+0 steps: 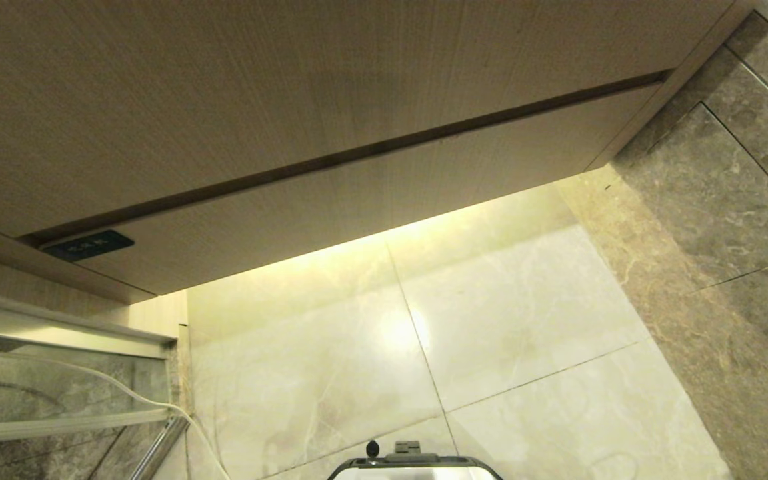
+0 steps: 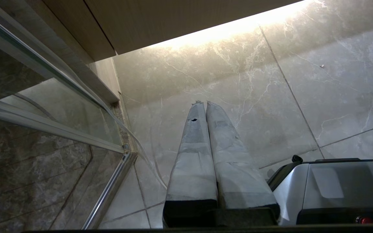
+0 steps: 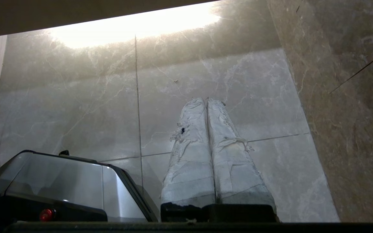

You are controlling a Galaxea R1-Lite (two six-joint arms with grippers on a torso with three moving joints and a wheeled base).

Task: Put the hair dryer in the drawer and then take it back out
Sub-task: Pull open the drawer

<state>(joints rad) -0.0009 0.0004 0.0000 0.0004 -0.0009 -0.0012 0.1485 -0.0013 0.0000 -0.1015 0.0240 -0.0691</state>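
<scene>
Left pincer closed, empty, right pincer closed, empty

Closed drawer above you, floor below, wall on your right.

You face the drawer front, which runs under a taller panel, its label at the left end. Beneath it the floor stretches back under the cabinet. A glass screen stands at your left with a cord trailing down beside it. Your base sits at the near edge. The left gripper hangs over the floor between the glass screen and your base; the right gripper hangs between your base and the wall.
</scene>
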